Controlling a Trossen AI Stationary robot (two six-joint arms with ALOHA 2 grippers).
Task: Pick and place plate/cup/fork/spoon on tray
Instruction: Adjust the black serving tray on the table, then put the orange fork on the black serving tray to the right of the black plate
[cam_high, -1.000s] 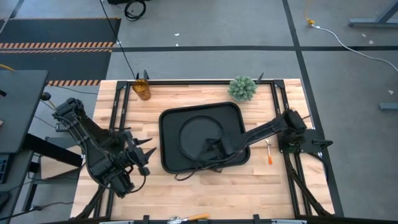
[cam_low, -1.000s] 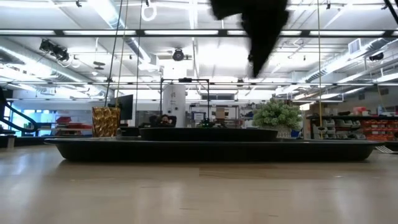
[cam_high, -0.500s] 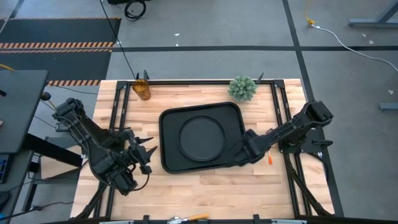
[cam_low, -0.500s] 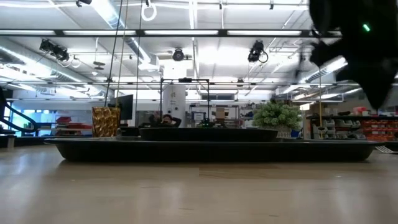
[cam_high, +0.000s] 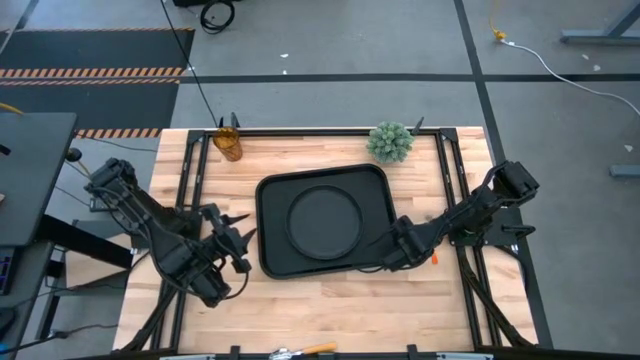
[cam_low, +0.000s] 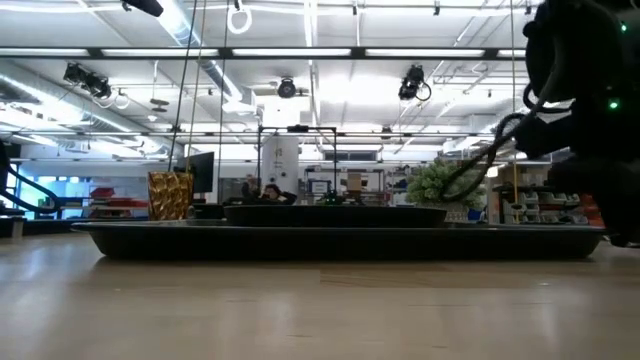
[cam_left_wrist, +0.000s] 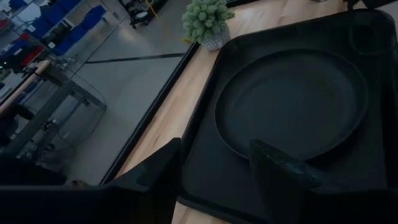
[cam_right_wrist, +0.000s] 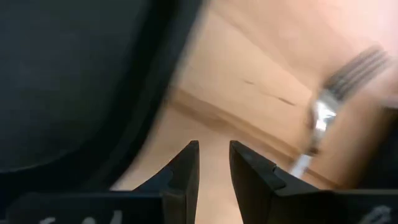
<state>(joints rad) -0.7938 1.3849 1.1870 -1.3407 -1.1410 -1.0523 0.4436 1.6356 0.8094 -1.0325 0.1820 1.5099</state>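
Fork (cam_right_wrist: 339, 93), seen on the bare counter (cam_high: 330, 300) just beside the tray's (cam_high: 270, 215) right edge, is neared by the right gripper (cam_right_wrist: 213, 163) with fingers narrowly parted and empty; tines could be nudged away if the narrow gap is misaligned.

You had one tray (cam_high: 270, 250) on the desk, with one plate (cam_high: 323, 218) lying inside it. One cup (cam_high: 228, 143) stood at the desk's far left corner, and one small green plant (cam_high: 390, 142) stood along the far edge. You had one fork (cam_right_wrist: 339, 93) on the bare wood by the tray's right side; only an orange handle (cam_high: 435, 257) showed from above. Two arms were in view, each with one gripper.
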